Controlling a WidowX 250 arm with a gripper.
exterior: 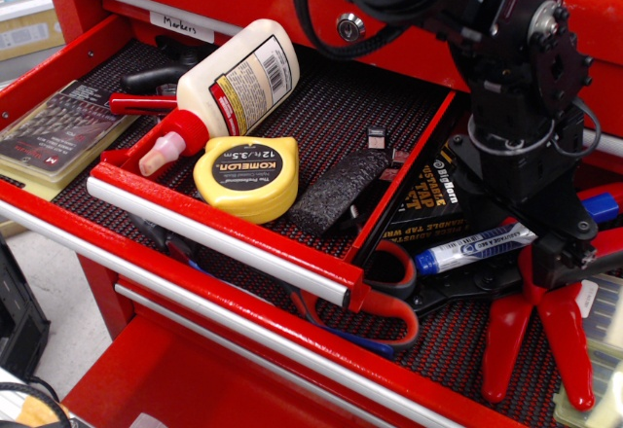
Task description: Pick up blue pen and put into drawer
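Observation:
The blue pen [475, 246] has a white barrel with blue print and lies on the red-handled pliers [545, 321] in the wider lower drawer, at right. Its blue end [602, 206] shows past the arm. My black gripper [557, 251] is down over the pen's middle and hides that part. Its fingers seem to stand on either side of the barrel, open. The drawer [341, 122] is the narrower red one with a silver pull bar [219, 231] and a dark mesh liner. It stands open to the left of the gripper.
In the drawer lie a white glue bottle [238, 78], a yellow tape measure [246, 176] and a black block [338, 191]. A black tap-set box [433, 199], red-handled scissors [389, 292] and a drill-bit case [58, 136] lie in the wider drawer.

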